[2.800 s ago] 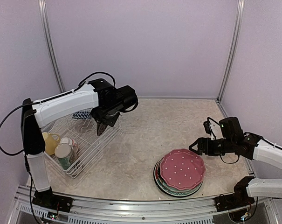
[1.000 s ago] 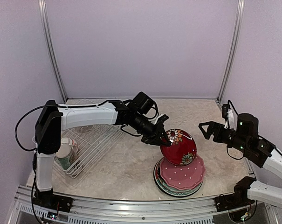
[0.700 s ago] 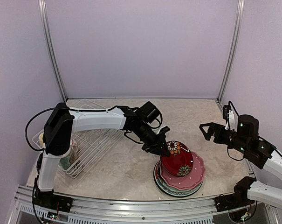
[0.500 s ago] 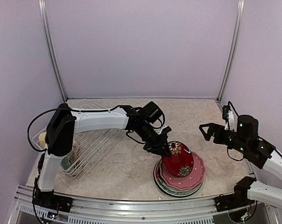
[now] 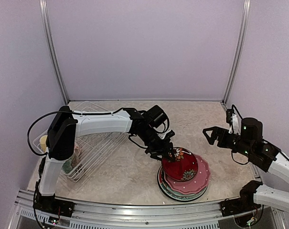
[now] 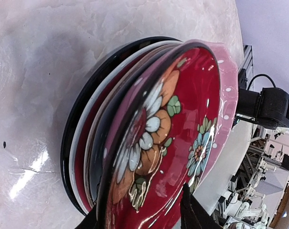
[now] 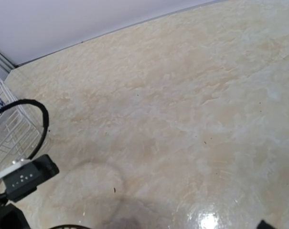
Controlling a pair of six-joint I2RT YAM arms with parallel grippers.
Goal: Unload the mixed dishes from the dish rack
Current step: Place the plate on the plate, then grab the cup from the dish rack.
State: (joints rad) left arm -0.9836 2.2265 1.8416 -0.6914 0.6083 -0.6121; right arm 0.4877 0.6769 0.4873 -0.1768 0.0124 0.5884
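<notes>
Dish rack (image 5: 94, 143) holds mugs (image 5: 71, 162); left tool (image 5: 169, 153) is releasing the red floral plate (image 5: 180, 167) tilted atop stacked plates (image 5: 203, 177).

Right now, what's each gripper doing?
Left gripper: opening, letting go of the red plate.
Right gripper: open, holding nothing.

red floral plate (image 5: 181, 166) lowered by left tool (image 5: 170, 153) onto pink polka-dot plate (image 5: 203, 172), still tilted

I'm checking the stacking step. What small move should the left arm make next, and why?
Probably finish opening: the left gripper is releasing the red floral plate, which leans tilted on the pink polka-dot plate, not flat.
</notes>
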